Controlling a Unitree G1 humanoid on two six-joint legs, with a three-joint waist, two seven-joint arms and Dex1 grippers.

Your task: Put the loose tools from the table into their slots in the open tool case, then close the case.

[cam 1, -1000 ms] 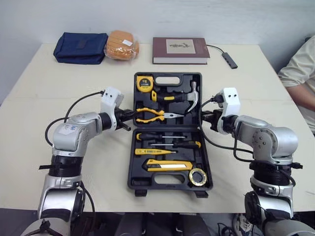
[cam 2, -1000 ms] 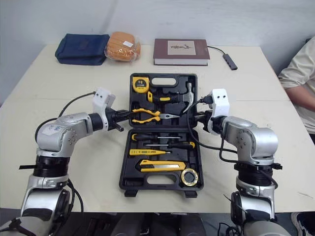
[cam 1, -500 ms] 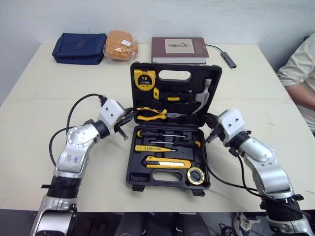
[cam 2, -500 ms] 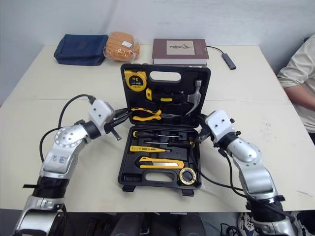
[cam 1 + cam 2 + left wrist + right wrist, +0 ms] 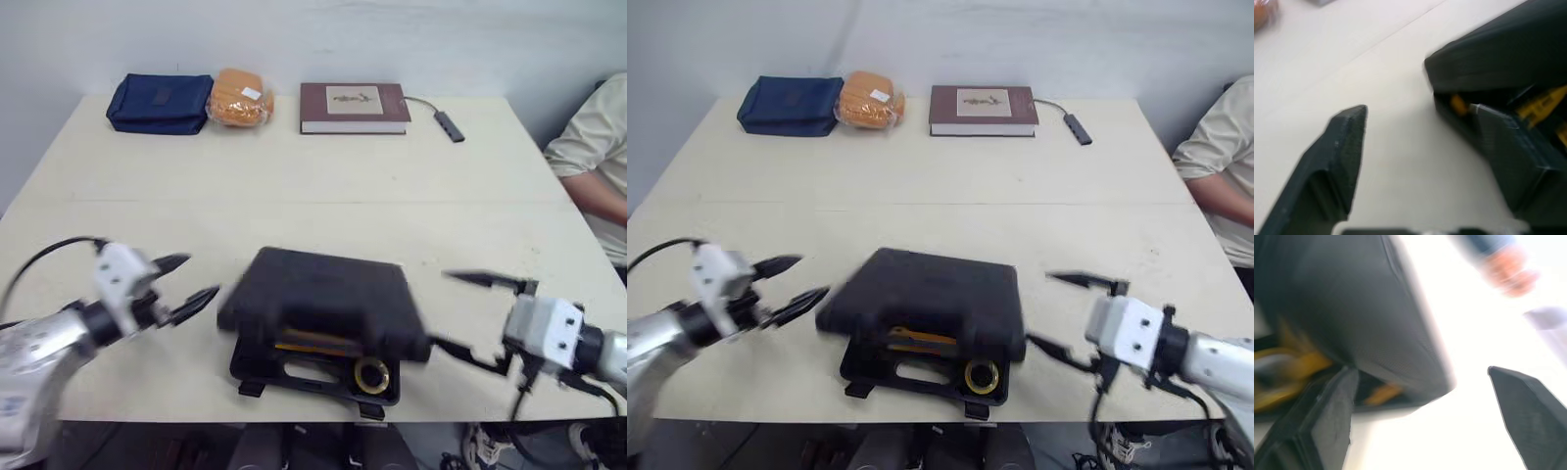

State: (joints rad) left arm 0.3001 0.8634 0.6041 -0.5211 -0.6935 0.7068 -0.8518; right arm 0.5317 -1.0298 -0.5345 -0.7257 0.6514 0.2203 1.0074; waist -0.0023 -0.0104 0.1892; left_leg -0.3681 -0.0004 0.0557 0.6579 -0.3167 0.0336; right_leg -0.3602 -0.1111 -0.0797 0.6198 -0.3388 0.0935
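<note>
I record a black plastic tool case (image 5: pixel 318 299) at the near middle of the pale table (image 5: pixel 294 186), its lid lying over the base and ajar toward me. My left pincer (image 5: pixel 199 276) is just left of it and my right pincer (image 5: pixel 439 308) just right. Along the far edge, left to right: navy fabric pouch (image 5: pixel 160 101), orange wrapped packet (image 5: pixel 240 96) just beside it, maroon hardcover book (image 5: pixel 353 106), grey cabled adapter (image 5: pixel 449 125).

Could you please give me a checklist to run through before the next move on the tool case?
1. Lid down: not ok, the tool case lid is ajar along the front, with the yellow tape roll visible in the gap.
2. Fastening: not ok, the front latches hang free.
3. left gripper: ok, open, at the case's left side.
4. right gripper: ok, open, at the case's right side.
5. Slots filled: cannot tell, the lid covers them.
</note>
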